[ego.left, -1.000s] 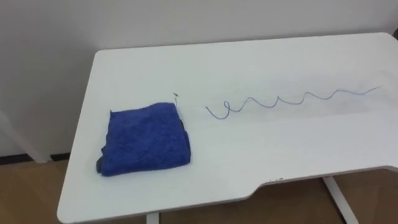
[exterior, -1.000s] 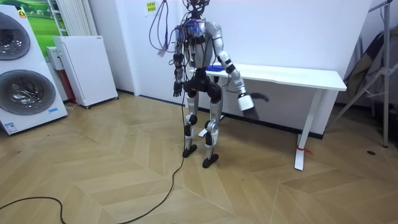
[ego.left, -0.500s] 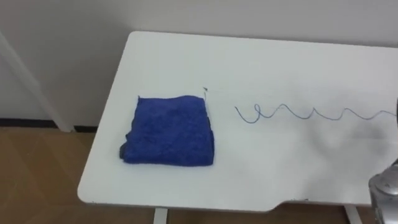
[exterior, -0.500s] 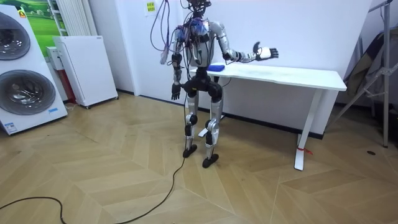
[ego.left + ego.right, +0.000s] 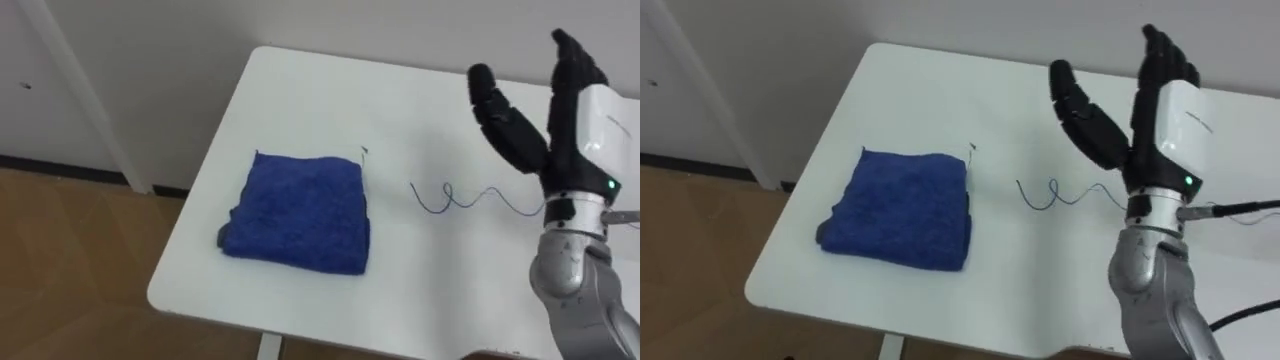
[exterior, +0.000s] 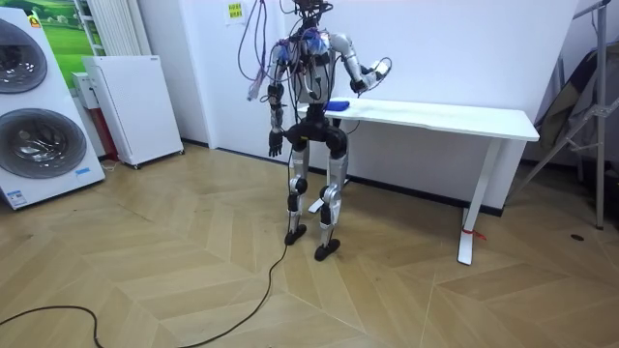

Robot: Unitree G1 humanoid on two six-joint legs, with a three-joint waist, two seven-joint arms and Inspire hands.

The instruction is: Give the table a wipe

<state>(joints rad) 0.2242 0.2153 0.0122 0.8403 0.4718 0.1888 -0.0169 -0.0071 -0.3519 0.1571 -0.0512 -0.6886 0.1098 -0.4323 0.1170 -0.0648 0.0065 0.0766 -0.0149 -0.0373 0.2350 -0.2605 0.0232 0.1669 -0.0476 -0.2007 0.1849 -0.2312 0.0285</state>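
A folded blue cloth (image 5: 298,213) lies on the white table (image 5: 300,90) near its left end. To the cloth's right a blue scribbled line (image 5: 470,200) runs across the tabletop. My right hand (image 5: 560,110) is raised above the table to the right of the cloth, fingers straight and spread, holding nothing. In the room view I stand at the table's left end with my right hand (image 6: 370,72) lifted over the tabletop and my left hand (image 6: 276,145) hanging at my side. The cloth (image 6: 336,103) shows as a blue patch on the table.
A white wall runs behind the table. The table's left edge and front edge (image 5: 200,310) are close to the cloth, with wooden floor (image 5: 70,260) below. In the room view a white cabinet (image 6: 131,106) and washing machines (image 6: 39,116) stand at the room view's left.
My right hand has risen from low at my side to above the table and into the eye view. The head camera has turned, shifting the picture so the cloth sits nearer centre.
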